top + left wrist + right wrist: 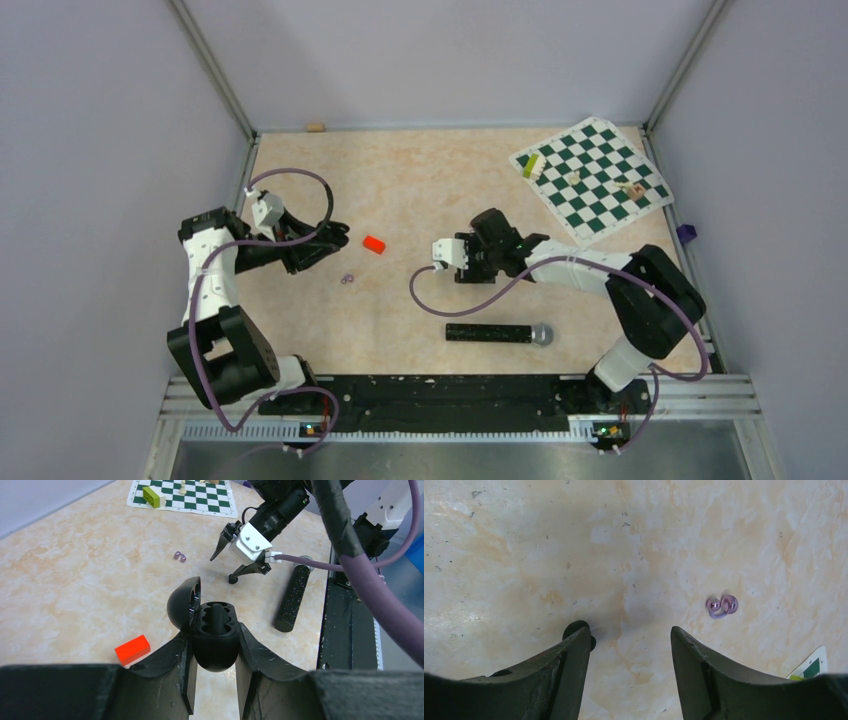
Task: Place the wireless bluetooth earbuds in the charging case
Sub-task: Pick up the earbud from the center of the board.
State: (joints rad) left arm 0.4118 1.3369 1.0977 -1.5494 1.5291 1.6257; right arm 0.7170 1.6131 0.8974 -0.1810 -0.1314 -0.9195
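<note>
**Just off target: the tiny black rounded earbud [577, 628] lies outside the open right end effector [629, 636]**

Evidently the coming move turns on a sideways offset. In the right wrist view the jaws stand apart over the bare beige marbled desk [524, 540]. The earbud peeks out at the tip of the finger on the left of that frame, on its outer side and partly hidden by it. Nothing lies between the jaws. By my judgement, the end effector must shift toward that side before it closes. The earbud is too small for its long axis to be read. The right arm is much the nearer to it.

The small glossy black pill-shaped charging case [215, 652] is clamped in the left end effector [215, 634]. Its lid is hinged open and its two wells sit side by side along the line between the fingers, well apart from the right arm.

Only the left wrist view shows the inside of the case. A dark upright shape stands between the wells, and I cannot tell whether it is a seated bud or a divider. That view also shows the earbud as a dark dot on the desk at one right fingertip. The top view gives the spacing of the arms, but I cannot make out the earbud there. The small red block [132, 649] lies near the case, and the pale purple rings [722, 605] lie off to the other side of the right jaws.
</note>
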